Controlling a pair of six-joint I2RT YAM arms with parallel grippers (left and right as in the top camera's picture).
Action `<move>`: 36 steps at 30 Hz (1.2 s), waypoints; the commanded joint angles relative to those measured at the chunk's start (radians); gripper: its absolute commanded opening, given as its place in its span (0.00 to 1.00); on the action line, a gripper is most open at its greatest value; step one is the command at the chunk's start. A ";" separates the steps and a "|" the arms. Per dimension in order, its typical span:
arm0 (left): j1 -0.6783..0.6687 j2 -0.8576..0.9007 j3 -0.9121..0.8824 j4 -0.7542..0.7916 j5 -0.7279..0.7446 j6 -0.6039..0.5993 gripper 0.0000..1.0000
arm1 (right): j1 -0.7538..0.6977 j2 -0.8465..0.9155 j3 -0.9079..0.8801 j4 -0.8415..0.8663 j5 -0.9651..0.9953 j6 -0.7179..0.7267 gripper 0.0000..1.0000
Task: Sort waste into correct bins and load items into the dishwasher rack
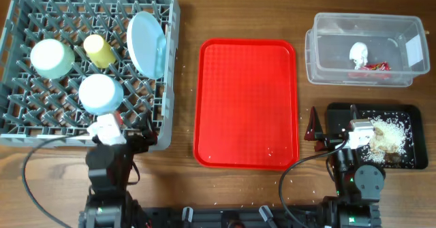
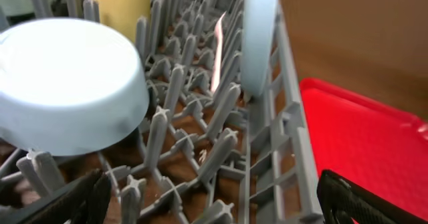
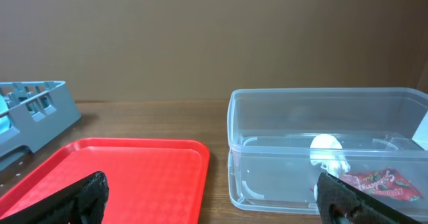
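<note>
Left jaws: spread wide, holding nothing, poised at the near wall of the dishwasher rack [image 1: 170, 51]. The light blue bowl [image 1: 101, 93], upturned, sits just ahead and left of them. The large plate [image 1: 147, 44] stands on edge ahead and right. The yellow cup [image 1: 101, 50] and pale green bowl [image 1: 52, 58] sit farther ahead, all among the pegs.

Right jaws: likewise wide apart and empty, over the left end of the black tray [image 1: 409, 112]; its food scraps [image 1: 390, 136] lie to their right. The clear tub [image 1: 327, 75] stands ahead and right, holding the napkin [image 1: 358, 53] and red wrapper [image 1: 376, 67] close together. The red serving tray [image 1: 248, 105] lies on the tabletop [image 1: 238, 10], ahead and left.
</note>
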 commanded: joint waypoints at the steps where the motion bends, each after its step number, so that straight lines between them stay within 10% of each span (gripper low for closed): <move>1: -0.026 -0.134 -0.081 0.022 0.006 0.001 1.00 | -0.004 -0.007 -0.001 0.003 0.009 0.000 1.00; 36: -0.072 -0.344 -0.102 0.062 -0.017 0.076 1.00 | -0.004 -0.007 -0.001 0.003 0.009 0.000 1.00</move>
